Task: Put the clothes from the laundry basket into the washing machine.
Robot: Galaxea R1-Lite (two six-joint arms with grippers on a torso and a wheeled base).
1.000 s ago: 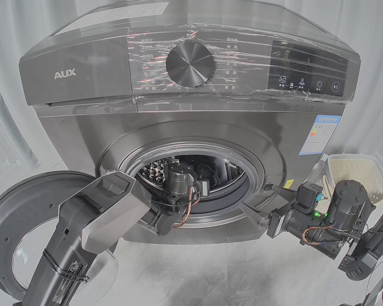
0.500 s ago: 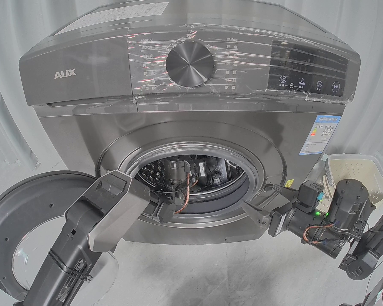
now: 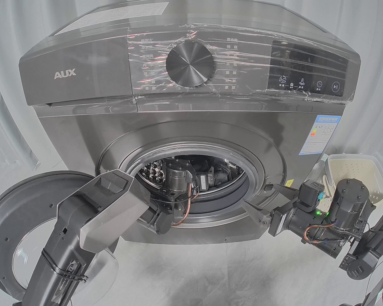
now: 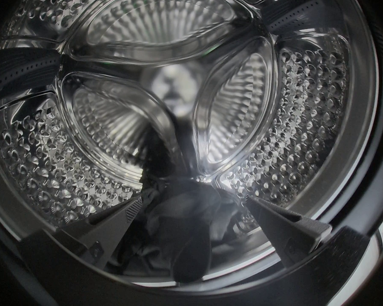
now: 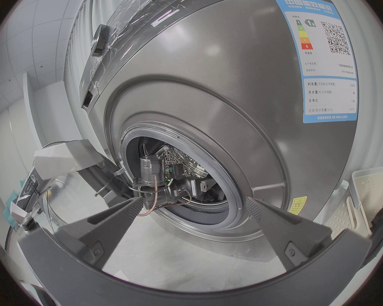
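Clothes (image 4: 187, 230), dark bundle, lie on drum (image 4: 315, 120) floor btwn & just beyond L claw (image 4: 192, 199) tips; can't tell if touching. L claw is inside washing machine (image 3: 225, 124), past the round opening, fingers apart. R claw (image 3: 254, 195) is outside, fingers also apart, tips near machine front at lower-right of the opening. Laundry basket (image 3: 361, 166), white, sits behind R claw, beside machine. Swung-open door (image 3: 17, 209) is well off to L claw's left.
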